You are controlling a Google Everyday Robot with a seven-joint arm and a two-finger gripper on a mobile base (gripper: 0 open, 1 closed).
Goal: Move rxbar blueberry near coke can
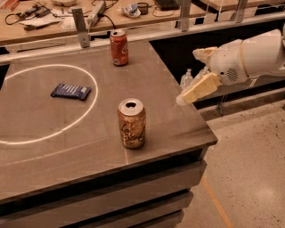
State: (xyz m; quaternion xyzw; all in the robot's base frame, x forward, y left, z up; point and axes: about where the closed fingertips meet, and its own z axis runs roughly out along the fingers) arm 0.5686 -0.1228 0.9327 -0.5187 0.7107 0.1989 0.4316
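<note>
The rxbar blueberry (70, 91), a flat dark blue bar, lies on the grey table inside the white circle at the left. The coke can (119, 47), red with a silver top, stands upright at the table's far edge. My gripper (188, 76) hangs off the table's right side, level with the gap between the two cans, far from the bar. Its cream fingers (198, 89) stand apart and hold nothing.
A tan can with dark lettering (131, 123) stands upright near the table's front right. The table's right edge (196, 118) drops to the floor. Small bottles (187, 78) stand behind the gripper. A cluttered bench (89, 13) runs along the back.
</note>
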